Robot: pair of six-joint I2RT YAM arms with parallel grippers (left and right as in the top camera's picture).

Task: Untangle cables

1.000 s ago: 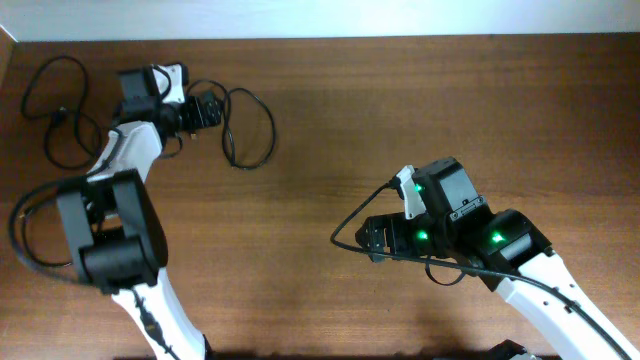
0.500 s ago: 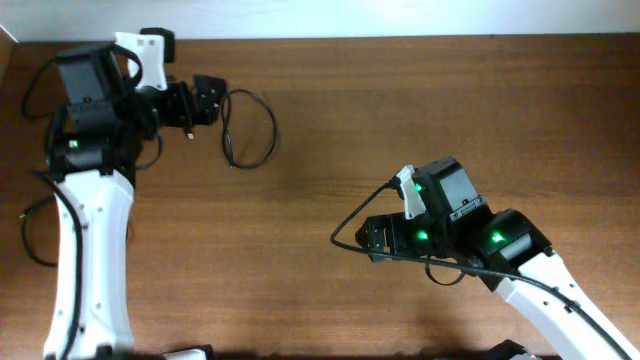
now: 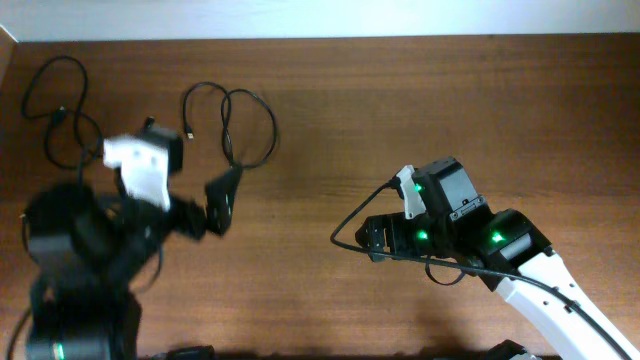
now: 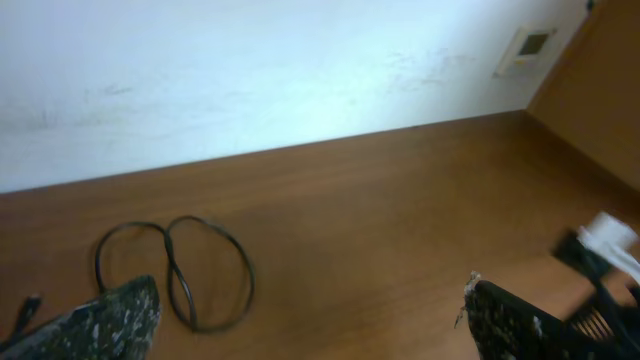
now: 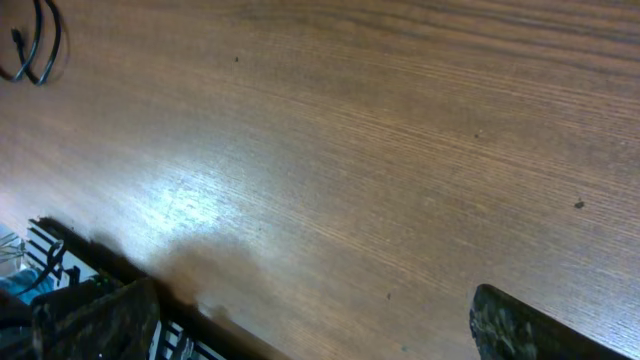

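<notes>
One cable (image 3: 248,128) lies in a loose double loop at the back left, its plug end (image 3: 188,131) free on the table. It also shows in the left wrist view (image 4: 178,270) and, small, in the right wrist view (image 5: 32,45). A second cable (image 3: 55,105) lies looped at the far back left. A third cable is not in view. My left gripper (image 3: 212,210) is blurred, open and empty, in front of the double loop (image 4: 305,335). My right gripper (image 3: 372,240) is open and empty over bare wood (image 5: 310,335).
A black wire (image 3: 340,232) attached to the right arm loops out to the left of the right gripper. The table's back edge meets a white wall (image 4: 250,70). The left arm's body (image 3: 80,250) covers the front left corner.
My left arm has swung from the back left toward the front, away from the double-looped cable, whose plug end now lies free. The right arm has not moved.
</notes>
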